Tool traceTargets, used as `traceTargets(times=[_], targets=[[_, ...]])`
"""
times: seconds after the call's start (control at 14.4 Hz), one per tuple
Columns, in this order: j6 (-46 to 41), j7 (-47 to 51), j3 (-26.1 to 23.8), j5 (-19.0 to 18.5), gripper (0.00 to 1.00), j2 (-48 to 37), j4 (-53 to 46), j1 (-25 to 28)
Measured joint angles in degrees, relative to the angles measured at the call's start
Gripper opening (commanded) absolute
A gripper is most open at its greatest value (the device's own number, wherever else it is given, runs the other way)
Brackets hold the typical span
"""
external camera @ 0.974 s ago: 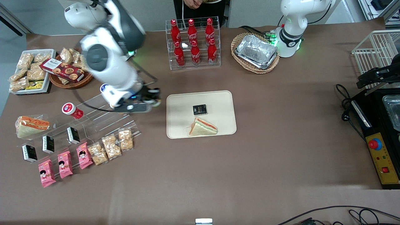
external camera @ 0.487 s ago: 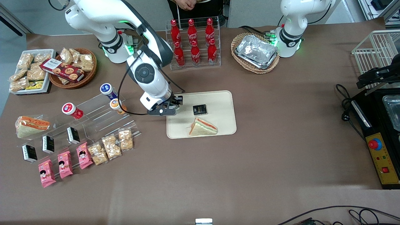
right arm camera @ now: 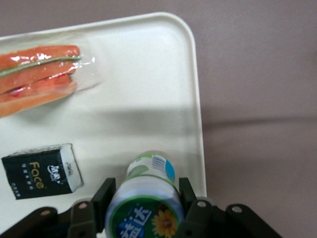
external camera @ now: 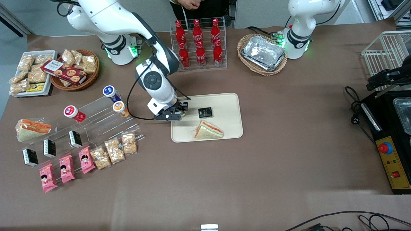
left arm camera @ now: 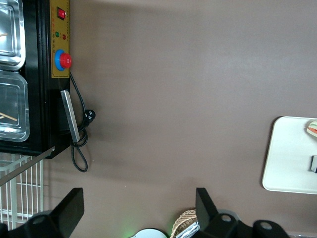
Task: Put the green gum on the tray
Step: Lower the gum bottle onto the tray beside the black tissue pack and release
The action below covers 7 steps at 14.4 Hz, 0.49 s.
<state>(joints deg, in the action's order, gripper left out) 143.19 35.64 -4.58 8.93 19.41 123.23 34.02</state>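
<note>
My right gripper (external camera: 180,110) is over the tray's end nearest the working arm. In the right wrist view the gripper (right arm camera: 146,201) is shut on the green gum (right arm camera: 147,191), a small bottle with a green-rimmed lid, with a black finger (right arm camera: 105,194) on each side of it. The gum hangs just inside the rim of the cream-beige tray (right arm camera: 148,74); I cannot tell if it touches. In the front view the gum is hidden by the hand. The tray (external camera: 224,106) also shows in the left wrist view (left arm camera: 292,153).
A wrapped sandwich (external camera: 208,130) and a black pack (external camera: 205,112) lie on the tray, and both show in the right wrist view, the sandwich (right arm camera: 39,74) and the pack (right arm camera: 42,171). An orange-lidded bottle (external camera: 119,106), a blue-lidded one (external camera: 109,91) and a red-lidded one (external camera: 70,111) sit on the acrylic rack. A cola rack (external camera: 199,45) stands farther from the camera.
The right arm swung from the acrylic rack over to the tray's near end, carrying the gum, then shifted slightly farther over the tray.
</note>
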Motion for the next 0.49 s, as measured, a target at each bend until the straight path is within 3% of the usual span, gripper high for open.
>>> traceTargets(times=[0.14, 0.49], targets=[[0.66, 0.44, 0.00, 0.00, 0.48, 0.64, 0.04, 0.71], [2.60, 3.18, 0.01, 0.00, 0.52, 2.04, 0.05, 2.15]])
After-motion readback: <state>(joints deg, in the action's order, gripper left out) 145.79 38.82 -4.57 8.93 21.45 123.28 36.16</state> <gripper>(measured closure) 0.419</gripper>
